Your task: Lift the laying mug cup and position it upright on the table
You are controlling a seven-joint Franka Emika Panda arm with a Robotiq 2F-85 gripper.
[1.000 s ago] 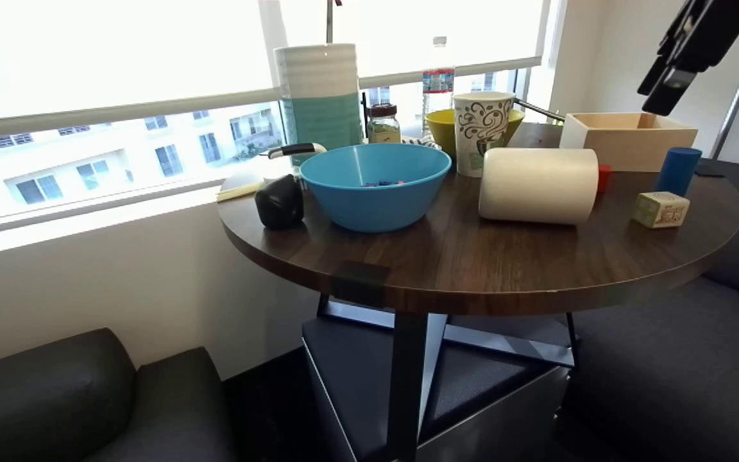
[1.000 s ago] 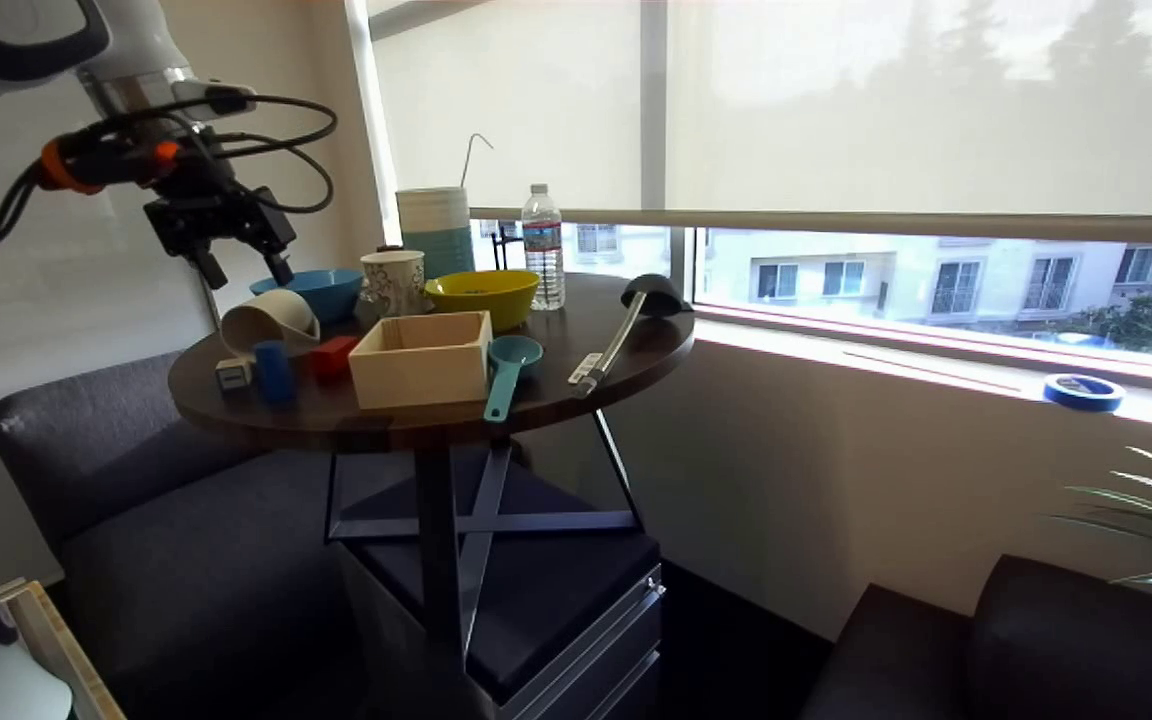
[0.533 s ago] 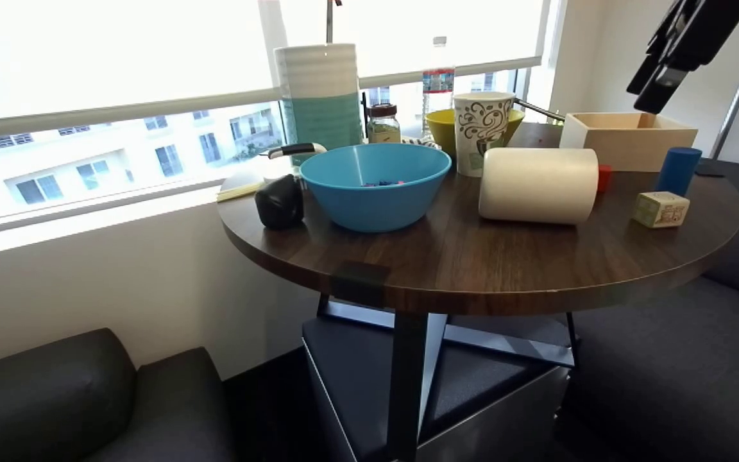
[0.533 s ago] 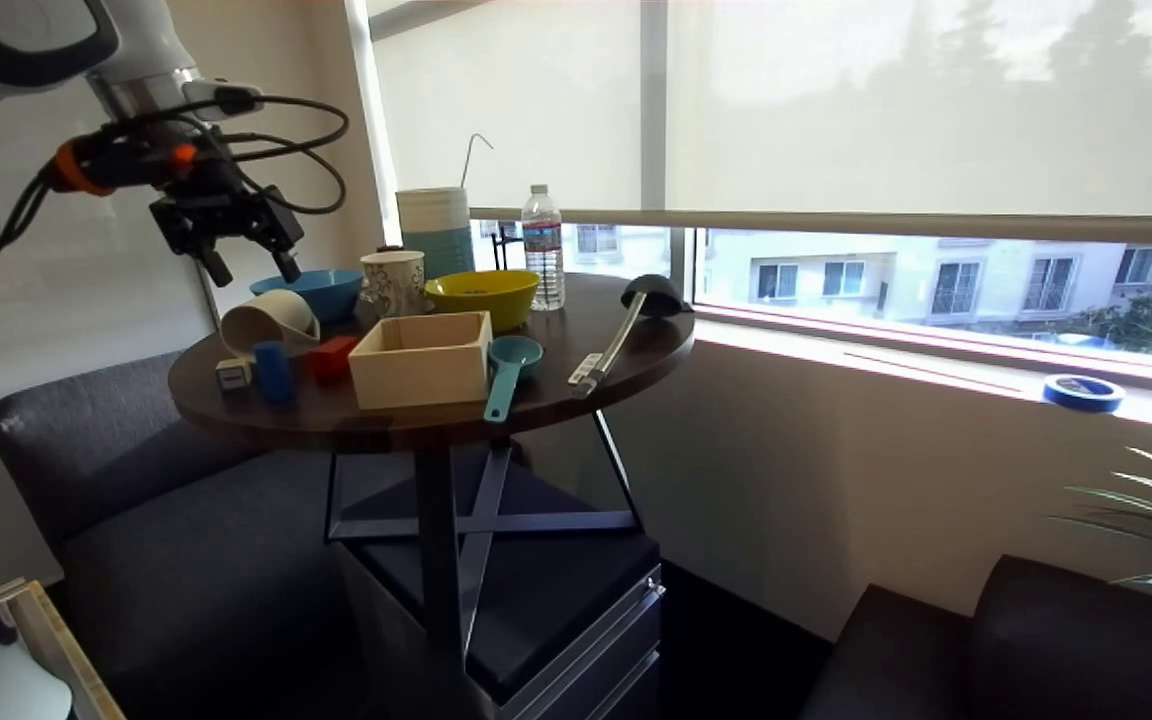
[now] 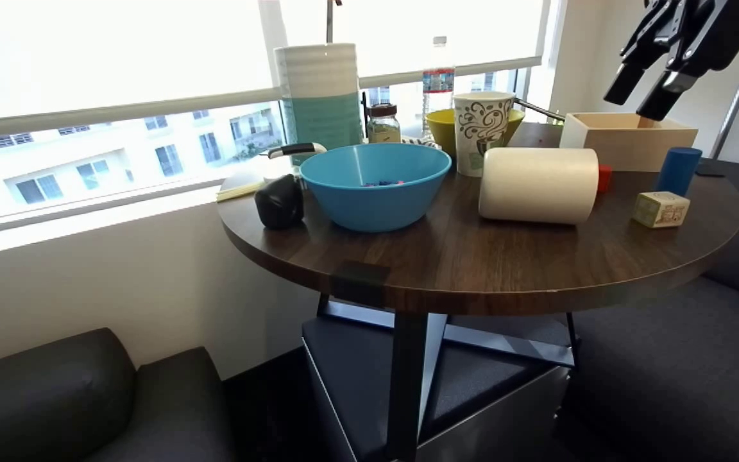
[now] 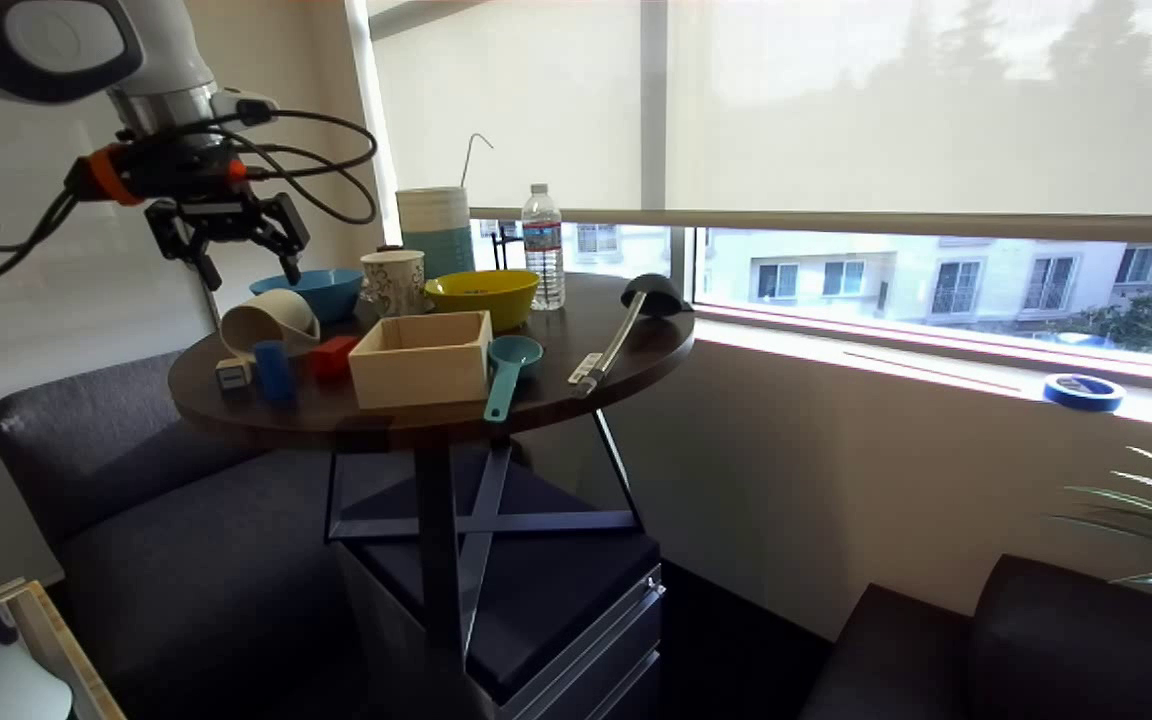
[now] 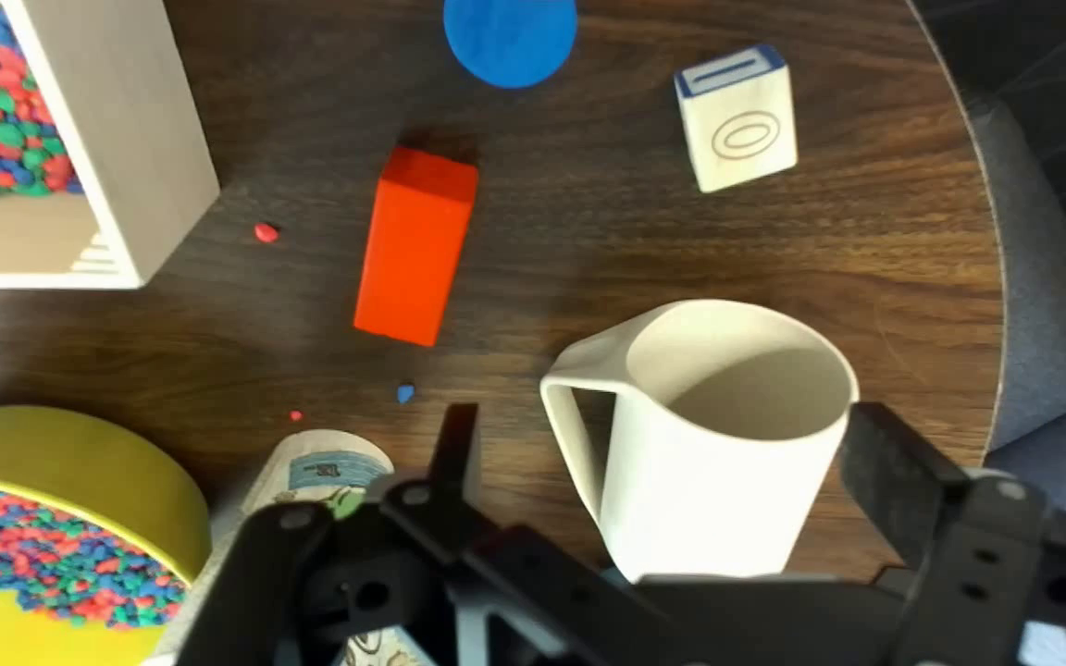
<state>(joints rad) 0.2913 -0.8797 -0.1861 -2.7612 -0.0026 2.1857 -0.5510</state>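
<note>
The gripper (image 5: 632, 107) had turned since the earlier frame, its jaws standing apart. Below it, the mug (image 7: 704, 472) lay on its side on the table (image 5: 446, 263). To the gripper's side, the box (image 7: 137, 129) and yellow bowl (image 7: 80, 458), cut off in the wrist view, held coloured bits (image 7: 43, 555). Contents (image 5: 383, 184) of the blue bowl (image 5: 373, 205) barely showed.

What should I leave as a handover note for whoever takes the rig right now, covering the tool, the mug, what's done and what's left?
The tool: open, holding nothing, above the table and clear of the mug.
The mug: lying on its side on the table, mouth toward the top of the wrist view, handle on the side nearer the red block.
Done: no grasp or lift yet.
Left: probably lower, grip the mug, lift, turn it upright, set it down, release.
</note>
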